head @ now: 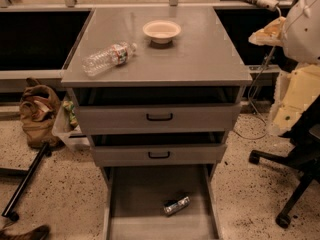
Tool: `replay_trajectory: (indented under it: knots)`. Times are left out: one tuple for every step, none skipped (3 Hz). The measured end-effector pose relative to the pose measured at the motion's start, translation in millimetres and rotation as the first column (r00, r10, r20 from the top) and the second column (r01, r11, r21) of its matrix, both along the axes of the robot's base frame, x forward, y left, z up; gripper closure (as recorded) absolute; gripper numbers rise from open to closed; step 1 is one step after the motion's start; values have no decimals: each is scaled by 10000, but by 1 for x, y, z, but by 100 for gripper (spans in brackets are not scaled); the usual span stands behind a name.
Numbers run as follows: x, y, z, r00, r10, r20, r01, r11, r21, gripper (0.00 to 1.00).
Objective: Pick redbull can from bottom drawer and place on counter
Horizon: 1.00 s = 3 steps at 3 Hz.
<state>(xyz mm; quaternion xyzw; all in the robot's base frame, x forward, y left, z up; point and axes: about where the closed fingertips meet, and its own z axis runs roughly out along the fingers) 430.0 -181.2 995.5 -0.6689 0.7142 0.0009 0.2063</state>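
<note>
Redbull can [176, 205] lies sideways near the bottom drawer's [131, 196] right wall, open room around it; you can see the gripper at the right edge.

Flat grey counter [200, 54]: clear plastic bottle [107, 58] lying front-left on it, round white bowl [161, 30] behind centre. Below counter, open grey metal bottom drawer [135, 194]; slim silver redbull can [176, 205] lying inside, right of centre. Robot gripper in view at the right edge.

Lab, grey drawer cabinet [200, 116], speckled floor [65, 194], office chair [280, 157]
</note>
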Motion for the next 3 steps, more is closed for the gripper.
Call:
replay_trajectory:
  knots:
    - [0, 0, 0, 10000, 0, 0, 0, 10000, 0, 0]
    - [6, 7, -23, 9998, -185, -23, 185, 9995, 250, 0]
    - [14, 36, -86, 9989, -243, -400, 277, 9960, 851, 0]
